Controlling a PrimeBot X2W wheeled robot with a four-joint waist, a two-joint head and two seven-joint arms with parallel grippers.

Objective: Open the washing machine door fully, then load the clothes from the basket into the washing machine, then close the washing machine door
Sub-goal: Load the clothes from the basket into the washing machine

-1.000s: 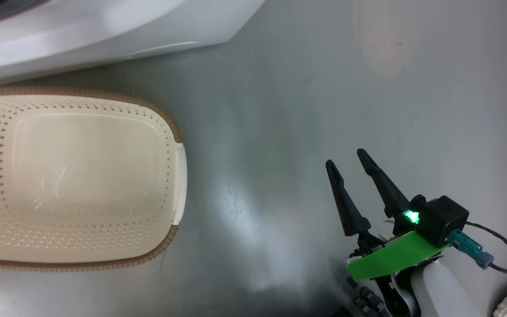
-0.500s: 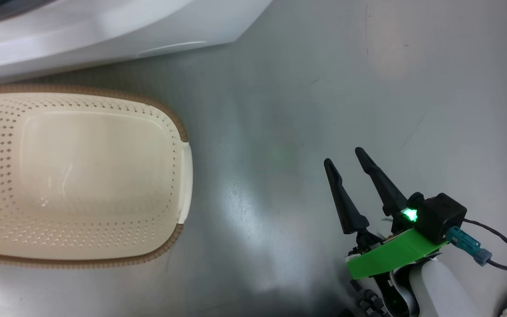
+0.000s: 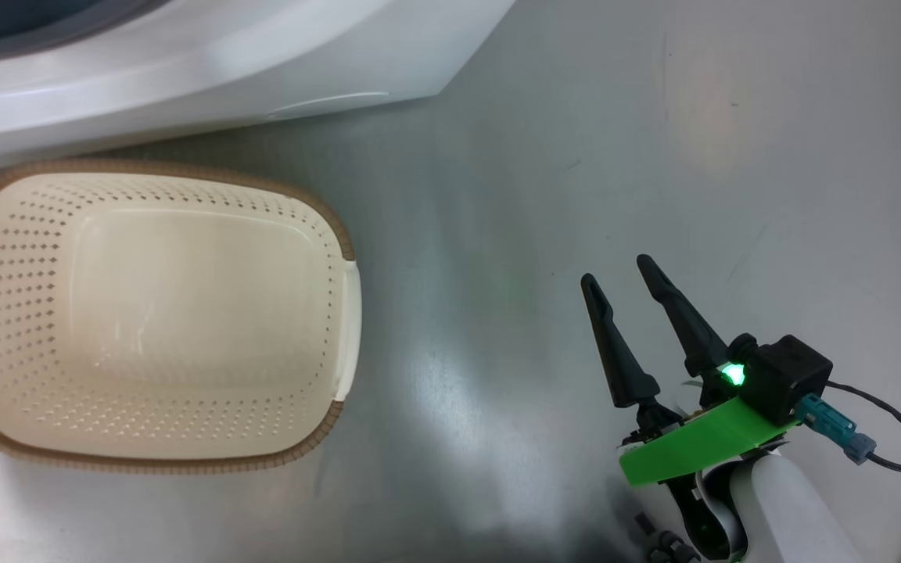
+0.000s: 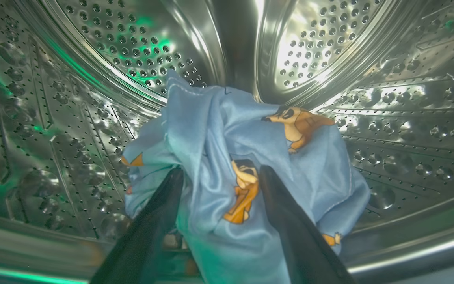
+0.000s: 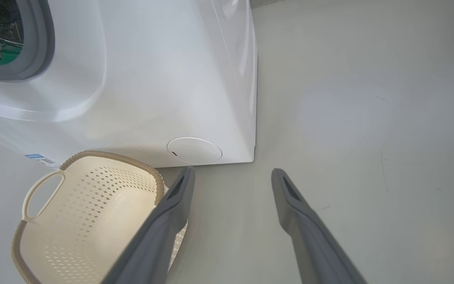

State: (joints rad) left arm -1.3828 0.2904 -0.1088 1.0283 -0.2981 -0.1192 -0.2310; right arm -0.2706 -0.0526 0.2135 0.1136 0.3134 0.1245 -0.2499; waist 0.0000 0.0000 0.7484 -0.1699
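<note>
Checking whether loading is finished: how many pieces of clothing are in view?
1: the clothes, a blue printed bundle inside the washing machine, between the fingers of the left gripper; a second piece may be hidden within it. The basket holds none.

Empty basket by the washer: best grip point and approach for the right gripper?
I'd take the basket by the cream side handle facing the right gripper, coming from above with one finger inside the wall, one outside. It stands upright and empty, so the inside is free, and that handle is nearest.
</note>
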